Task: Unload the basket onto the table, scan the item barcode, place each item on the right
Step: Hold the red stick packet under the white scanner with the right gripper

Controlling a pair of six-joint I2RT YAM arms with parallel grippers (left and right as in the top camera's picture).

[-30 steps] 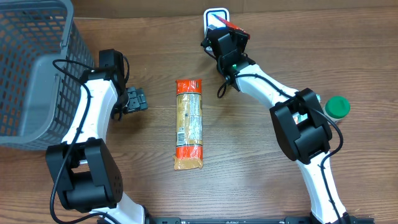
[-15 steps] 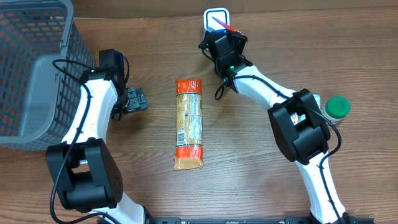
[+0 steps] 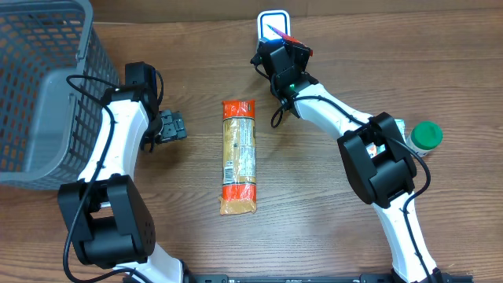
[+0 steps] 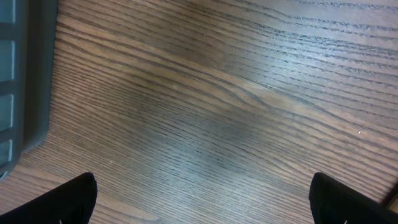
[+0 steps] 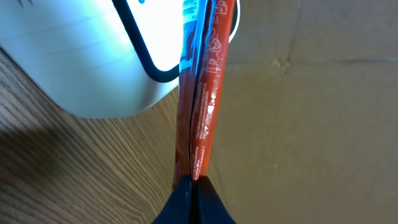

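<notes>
Right gripper (image 5: pixel 194 186) is pinching shut on the bottom edge of a red packet (image 5: pixel 202 112), its dark jaws meeting in a point with only the thin foil between them. In the right wrist view the packet is showing edge-on: a flat, glossy red-orange sachet with small white print running along its length and a strip of blue at the upper end. It is standing upright out of the jaws and being held in front of the face of the white scanner (image 5: pixel 93 56), crossing the black outline of the scanner's bright window. From overhead, gripper, packet and scanner are all sitting at 12 o'clock on the wooden table (image 3: pixel 314 204).

Left gripper (image 3: pixel 174 126) is resting low over the wood at about 9 o'clock, jaws spread wide apart and holding nothing; its wrist view is showing bare wood grain between the two dark tips.

Counting what is lying about: two arms; three packets, one being the red one in the jaws, another a long packet (image 3: pixel 239 157) with orange ends and a pale printed middle, lying flat at the centre of the table with its length running from 12 to 6 o'clock, and the third partly hidden under the right arm; one scanner; one grey mesh basket (image 3: pixel 47 79) sitting at 10 o'clock; and one green-capped bottle (image 3: pixel 427 135) standing at 3 o'clock, just beside the right arm.
</notes>
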